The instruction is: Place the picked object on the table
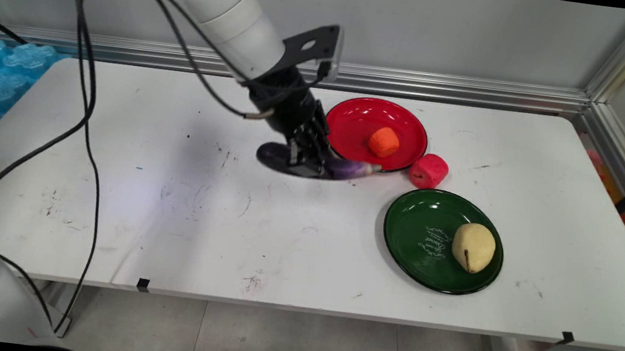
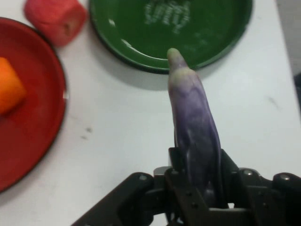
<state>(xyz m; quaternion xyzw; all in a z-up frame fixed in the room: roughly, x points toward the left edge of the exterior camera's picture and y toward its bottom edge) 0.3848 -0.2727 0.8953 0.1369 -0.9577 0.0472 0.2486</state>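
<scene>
Just left of centre in the main view, a purple eggplant (image 1: 348,169) is clamped between the fingers of the gripper (image 1: 305,160), well above the white table (image 1: 167,212). To its right, a red plate (image 1: 354,118) is seen carrying an orange piece (image 1: 384,142). A red block (image 1: 428,170) is set beside it. Lower right, a yellow pear (image 1: 474,247) is held by a green plate (image 1: 417,240).

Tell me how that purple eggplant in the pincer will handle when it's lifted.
The eggplant sticks out well past the pincer, which grips it near its middle, so it may droop or pivot. It keeps its shape unsupported, so it's probably stiff. Its skin looks smooth and tapers toward the tip, so it could slip; being rounded, it would likely roll on the table.
</scene>
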